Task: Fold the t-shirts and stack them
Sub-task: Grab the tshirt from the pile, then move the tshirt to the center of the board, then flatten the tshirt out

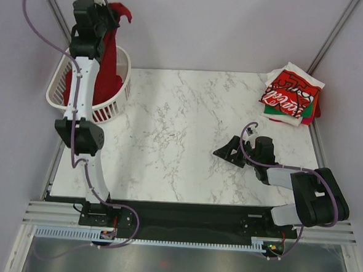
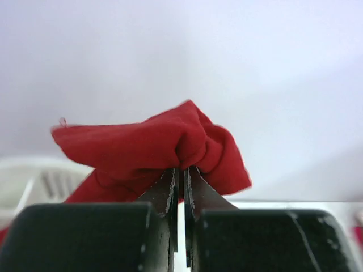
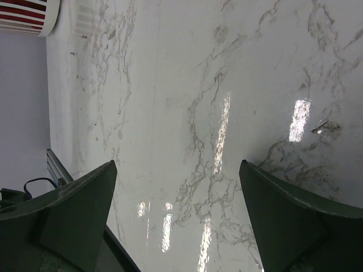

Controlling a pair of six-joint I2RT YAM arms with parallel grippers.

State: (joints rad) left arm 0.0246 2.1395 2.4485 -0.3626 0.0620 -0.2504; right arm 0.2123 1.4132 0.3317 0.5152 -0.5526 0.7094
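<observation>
My left gripper (image 1: 115,12) is raised high above the white slotted basket (image 1: 117,106) and is shut on a plain dark red t-shirt (image 1: 110,57), which hangs from it down into the basket. In the left wrist view the red cloth (image 2: 164,147) bunches just past my closed fingertips (image 2: 182,170). A folded stack of t-shirts (image 1: 292,93), with the red Coca-Cola one on top and green and white ones under it, lies at the table's far right corner. My right gripper (image 1: 225,153) is open and empty, low over the marble table (image 3: 187,102).
The basket stands at the table's far left edge and shows at the top left of the right wrist view (image 3: 28,17). Grey walls and metal frame posts (image 1: 335,34) close in the back. The table's near edge meets a black rail (image 1: 189,213).
</observation>
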